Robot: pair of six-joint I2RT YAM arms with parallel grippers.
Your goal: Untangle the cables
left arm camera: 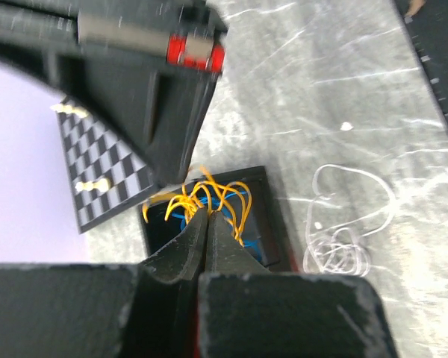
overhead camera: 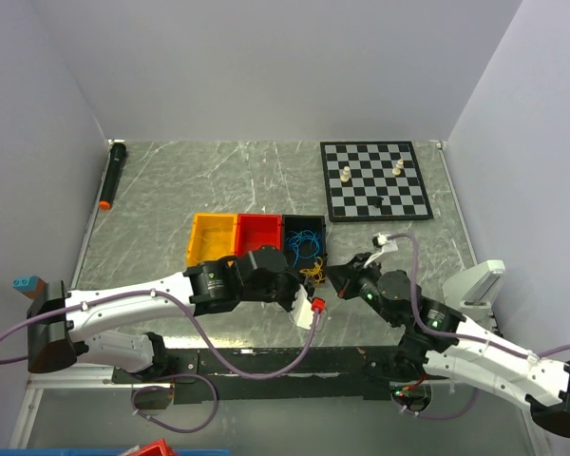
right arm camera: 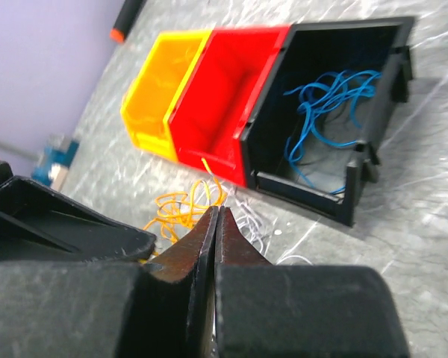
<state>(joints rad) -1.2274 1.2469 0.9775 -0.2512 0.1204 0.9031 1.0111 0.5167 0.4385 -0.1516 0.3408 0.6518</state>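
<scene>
Your left arm [overhead camera: 123, 302] reaches toward 3 o'clock, left gripper [left arm camera: 207, 218] pinched closed. Your right arm [overhead camera: 475, 351] stretches toward 10 o'clock, right gripper [right arm camera: 215, 214] closed too.

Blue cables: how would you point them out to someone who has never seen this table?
On the table, find the row of bins near the chessboard: yellow bin, red bin, black bin. The blue cables lie looped inside the black bin. The orange cables and white cables are outside it.
</scene>
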